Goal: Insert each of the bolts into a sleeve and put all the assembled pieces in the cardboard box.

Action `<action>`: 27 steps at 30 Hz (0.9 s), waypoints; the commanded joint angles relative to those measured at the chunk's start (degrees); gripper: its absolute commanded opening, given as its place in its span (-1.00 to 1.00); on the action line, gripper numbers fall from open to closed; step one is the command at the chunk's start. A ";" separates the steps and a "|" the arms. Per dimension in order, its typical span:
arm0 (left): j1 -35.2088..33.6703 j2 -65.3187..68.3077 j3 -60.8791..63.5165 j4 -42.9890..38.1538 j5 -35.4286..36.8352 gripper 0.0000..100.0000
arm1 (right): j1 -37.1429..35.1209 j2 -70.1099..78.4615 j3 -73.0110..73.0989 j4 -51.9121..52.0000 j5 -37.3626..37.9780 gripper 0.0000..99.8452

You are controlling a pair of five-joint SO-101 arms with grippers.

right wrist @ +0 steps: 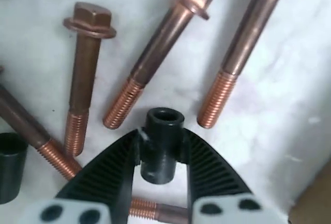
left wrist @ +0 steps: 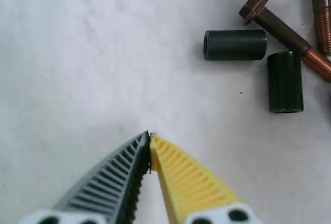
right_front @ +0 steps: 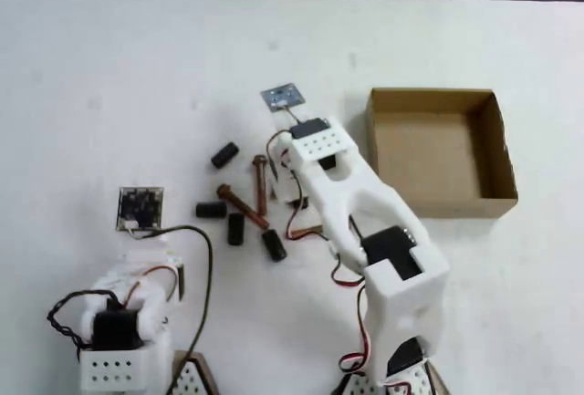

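My right gripper [right wrist: 161,138] is shut on a black sleeve [right wrist: 164,121], held upright with its bore showing, just above a row of copper bolts [right wrist: 158,58]. Another bolt [right wrist: 87,74] lies beside it, a third [right wrist: 249,45] on the other side. In the high view the right arm [right_front: 365,203] stretches over the bolts [right_front: 260,185] at mid-table. My left gripper [left wrist: 150,137] is shut on nothing, over bare table, short of two lying sleeves [left wrist: 235,45] [left wrist: 285,81] and a bolt [left wrist: 284,30]. The cardboard box [right_front: 456,205] stands open to the right.
Loose sleeves [right_front: 224,154] [right_front: 211,210] [right_front: 274,244] are scattered around the bolts. The left arm [right_front: 119,322] sits at the near left edge with its cable looping across the table. Free room lies along the far side and far left.
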 commanded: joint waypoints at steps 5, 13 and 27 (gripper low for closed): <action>-0.31 -0.40 -0.18 -0.26 0.62 -0.95 | -0.40 -10.15 -3.43 9.89 -0.18 -0.97; -0.31 -0.40 -0.18 -0.26 0.62 -0.95 | 0.57 -30.64 -4.40 16.84 11.78 -0.97; -0.31 -0.40 -0.18 -0.26 0.62 -0.95 | 8.48 -61.32 6.42 24.75 21.45 -0.97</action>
